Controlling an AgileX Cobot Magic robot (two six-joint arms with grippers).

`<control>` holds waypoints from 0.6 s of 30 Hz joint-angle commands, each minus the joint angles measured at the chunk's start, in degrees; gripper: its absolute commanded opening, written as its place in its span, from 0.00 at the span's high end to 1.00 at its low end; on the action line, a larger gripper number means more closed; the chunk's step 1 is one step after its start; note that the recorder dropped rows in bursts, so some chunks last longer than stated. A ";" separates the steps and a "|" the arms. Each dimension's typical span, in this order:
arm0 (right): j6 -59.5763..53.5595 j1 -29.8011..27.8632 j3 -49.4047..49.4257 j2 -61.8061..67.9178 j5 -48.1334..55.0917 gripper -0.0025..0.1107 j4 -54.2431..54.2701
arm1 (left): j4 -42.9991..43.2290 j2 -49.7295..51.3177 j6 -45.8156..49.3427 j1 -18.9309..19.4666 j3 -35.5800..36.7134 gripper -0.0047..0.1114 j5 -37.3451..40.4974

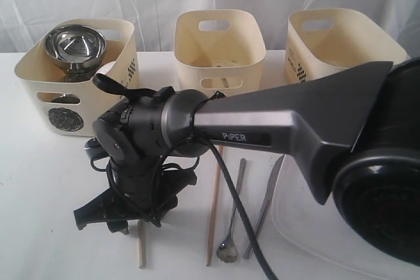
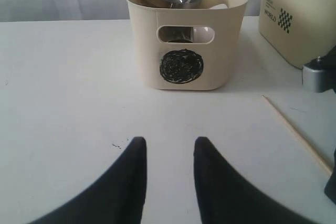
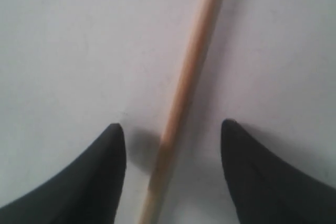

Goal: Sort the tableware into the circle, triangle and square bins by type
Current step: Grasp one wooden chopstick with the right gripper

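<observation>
A wooden chopstick [image 3: 189,77] lies on the white table between the fingers of my right gripper [image 3: 173,128], which is open and straddles it without touching. From outside, that gripper [image 1: 138,223] points down over the short chopstick [image 1: 140,248]. A second, longer chopstick [image 1: 214,208], a steel spoon [image 1: 233,214] and a knife [image 1: 265,206] lie to its right. A steel bowl [image 1: 74,44] sits in the circle bin [image 1: 39,86]. My left gripper [image 2: 169,142] is open and empty over bare table, facing that circle bin [image 2: 181,51].
Two more cream bins stand at the back, one in the middle [image 1: 220,50] and one on the right [image 1: 341,44]. A large white plate [image 1: 295,224] lies at the front right, partly behind the right arm [image 1: 282,119], which reaches across the table.
</observation>
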 commanded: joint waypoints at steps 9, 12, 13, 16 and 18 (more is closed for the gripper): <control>0.03 0.16 0.06 0.92 1.21 0.76 -1.85 | -0.06 -0.29 -0.07 -0.16 0.27 0.65 0.21; 0.03 0.16 0.06 0.92 0.70 0.83 -1.85 | -0.06 -0.29 -0.07 -0.16 0.27 0.65 0.21; 0.03 0.16 0.06 0.92 0.38 0.85 -1.85 | -0.06 -0.29 -0.07 -0.16 0.27 0.65 0.21; 0.03 0.16 0.06 0.92 -0.18 0.94 -1.85 | -0.06 -0.29 -0.07 -0.16 0.27 0.65 0.21; 0.03 0.16 0.06 0.56 -0.48 0.98 -1.85 | -0.06 -0.29 -0.07 -0.16 0.27 0.65 0.21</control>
